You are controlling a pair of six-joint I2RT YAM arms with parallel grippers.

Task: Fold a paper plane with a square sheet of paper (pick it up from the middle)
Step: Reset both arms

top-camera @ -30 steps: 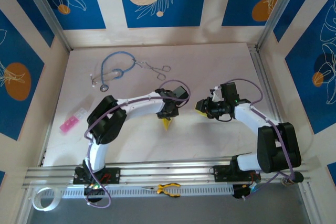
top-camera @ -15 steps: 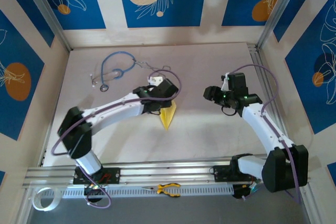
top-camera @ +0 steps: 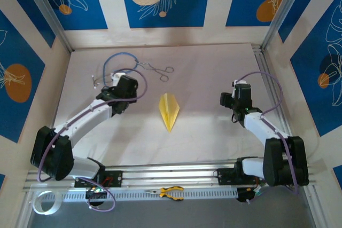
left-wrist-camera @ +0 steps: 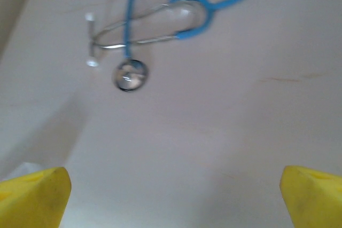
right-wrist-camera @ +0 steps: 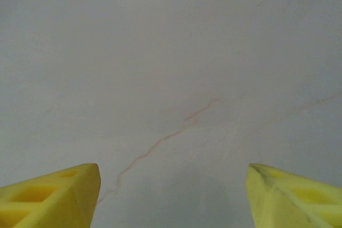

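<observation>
The paper plane [top-camera: 170,110] is lying flat on the table [top-camera: 214,62], near the middle and between the two arms, with its sharp tip pointing toward the arm bases. Nothing is touching it, and both arms are standing well apart from it.

The left gripper [left-wrist-camera: 173,201] is hanging over the far left part of the table with its jaws spread wide. Its yellow fingertips [left-wrist-camera: 33,197] are sitting at opposite corners of the left wrist view with only bare table between them. Just beyond them a blue stethoscope [left-wrist-camera: 184,12] is lying on the table, its round metal chest piece [left-wrist-camera: 130,75] resting nearest the gripper. In the top view a pair of metal forceps [top-camera: 160,70] is lying just beside the stethoscope, toward the back of the table.

The right gripper [right-wrist-camera: 173,196] is hanging over the right side of the table, also with its jaws apart and gripping nothing. Under it a thin reddish line [right-wrist-camera: 165,140] is running across the pale surface.

Yellow-handled pliers [top-camera: 171,191] are resting on the front rail between the arm bases.
</observation>
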